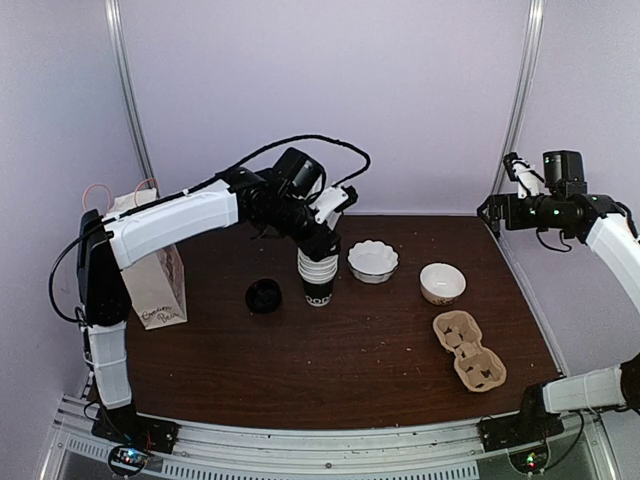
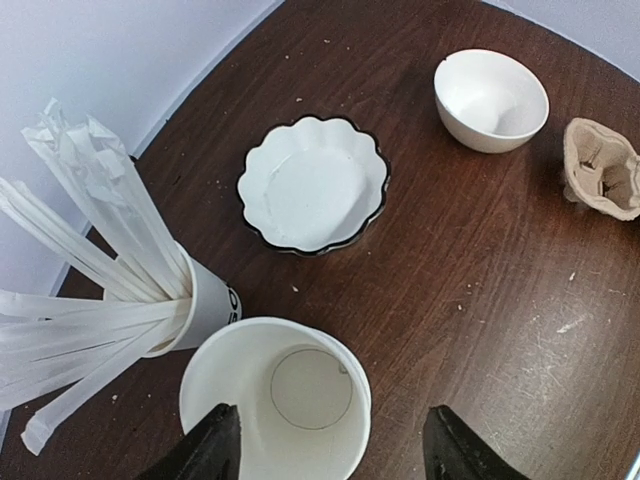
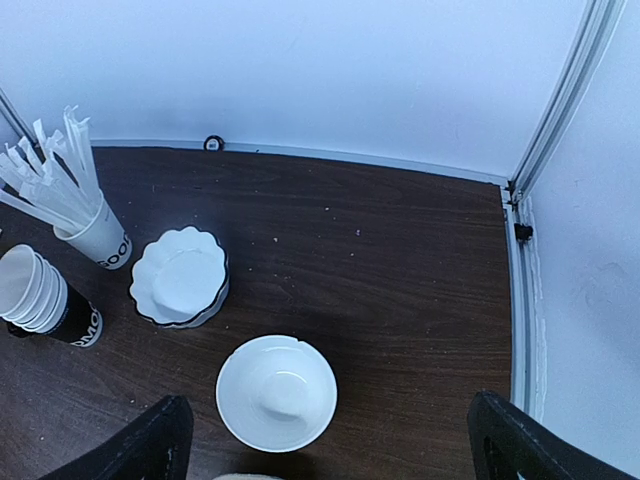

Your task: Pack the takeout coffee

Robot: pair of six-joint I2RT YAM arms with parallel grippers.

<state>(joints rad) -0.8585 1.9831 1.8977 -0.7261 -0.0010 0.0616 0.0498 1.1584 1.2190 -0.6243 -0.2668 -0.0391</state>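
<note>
- The black cup (image 1: 318, 295) with white lettering stands upright near the middle of the surface (image 1: 300, 370). It carries no lid.
- A stack of white cups (image 1: 318, 266) is nested in the black cup's mouth, so only the cup's lower part shows.
- The black lid (image 1: 263, 295) lies flat on the surface just left of the black cup, apart from it.
- The left claw (image 2: 330, 455) hangs directly over the top white cup. Its jaws are spread: one finger overlaps the rim in the wrist view and the other stands clear of it. Nothing is pinched.
- A white straw cup (image 2: 205, 305), filled with paper-wrapped straws, stands just behind the stack.
- A scalloped bowl (image 1: 372, 260) with a dark rim sits to the right of the stack. A cream bowl (image 1: 442, 283) sits further right.
- A cardboard carrier (image 1: 468, 350) lies nearer the front edge, right of centre.
- A paper bag (image 1: 160, 285) stands upright at the left side of the surface, beside the left arm.
- The right claw (image 3: 335, 455) is raised above the far right corner, jaws spread wide and empty.
</note>
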